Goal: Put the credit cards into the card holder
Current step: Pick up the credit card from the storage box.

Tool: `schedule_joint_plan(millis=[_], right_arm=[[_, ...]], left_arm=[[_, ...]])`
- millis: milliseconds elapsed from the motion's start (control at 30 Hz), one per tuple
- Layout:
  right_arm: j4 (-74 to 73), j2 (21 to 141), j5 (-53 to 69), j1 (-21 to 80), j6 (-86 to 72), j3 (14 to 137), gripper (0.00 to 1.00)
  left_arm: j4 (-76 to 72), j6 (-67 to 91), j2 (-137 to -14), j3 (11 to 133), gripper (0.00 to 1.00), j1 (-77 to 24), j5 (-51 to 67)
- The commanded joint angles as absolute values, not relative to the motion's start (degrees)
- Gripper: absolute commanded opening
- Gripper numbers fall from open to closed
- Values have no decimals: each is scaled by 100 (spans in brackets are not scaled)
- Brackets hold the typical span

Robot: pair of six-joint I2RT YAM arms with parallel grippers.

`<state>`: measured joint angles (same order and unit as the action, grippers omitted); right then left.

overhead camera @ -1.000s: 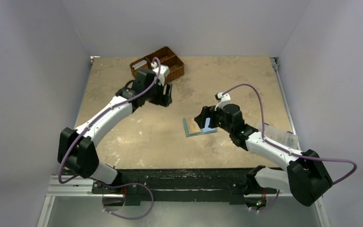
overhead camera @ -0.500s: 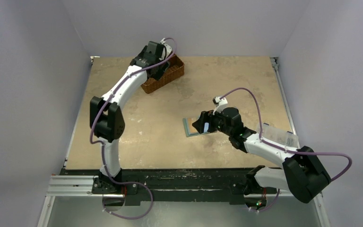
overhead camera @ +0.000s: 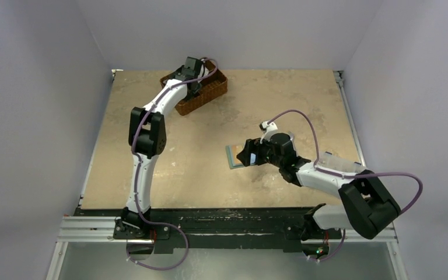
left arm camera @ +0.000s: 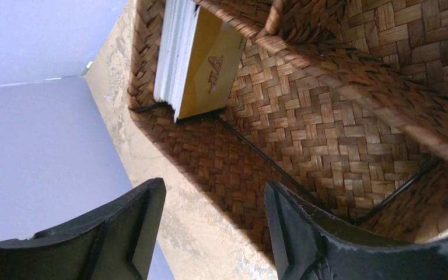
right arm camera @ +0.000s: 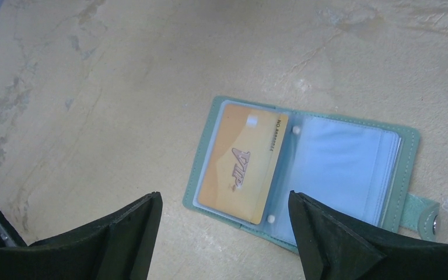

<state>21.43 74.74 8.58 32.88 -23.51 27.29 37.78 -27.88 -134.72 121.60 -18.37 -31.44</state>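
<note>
A stack of credit cards (left arm camera: 201,58) stands on edge in an end compartment of the wicker basket (left arm camera: 326,128), a yellow one facing out. My left gripper (left arm camera: 216,227) hangs open over the basket's near rim, short of the stack, nothing between its fingers. From above, that gripper (overhead camera: 188,71) is over the basket (overhead camera: 210,92) at the table's back. The card holder (right arm camera: 341,169) lies open on the table, teal-edged, with a yellow card (right arm camera: 242,160) in its left clear sleeve. My right gripper (right arm camera: 224,233) hovers open just above it, empty, covering part of the holder (overhead camera: 232,156) from above.
A clear plastic box (overhead camera: 344,166) sits at the table's right edge beside the right arm. The left arm stretches from its base up the left half of the table. Walls close in the back and both sides.
The left arm has reached from in front of the basket to over its far compartment. The right gripper has stayed over the card holder, still open.
</note>
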Motion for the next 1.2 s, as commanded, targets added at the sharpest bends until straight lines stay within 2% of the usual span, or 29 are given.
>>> schedule_joint_plan(millis=[0,467,733,1167], right_arm=[[2362,7658,896,3272,-2320,2846,88],[2390,8043,918,3187,-2312,2925,87],[2388,8128,970,3146,-2296,2962,87],[2421,8117,982,3129,-2285,2937,87]], left_arm=[[3282,-3076,-13591,12449,67,-1735,-3329],[2468,-3453,-13897,12509,66,-1488,-3057],[2128,-3432,-13998,12410,60,-1433,-2897],[1544,-3523,-14115,12063,58,-1372,-3002]])
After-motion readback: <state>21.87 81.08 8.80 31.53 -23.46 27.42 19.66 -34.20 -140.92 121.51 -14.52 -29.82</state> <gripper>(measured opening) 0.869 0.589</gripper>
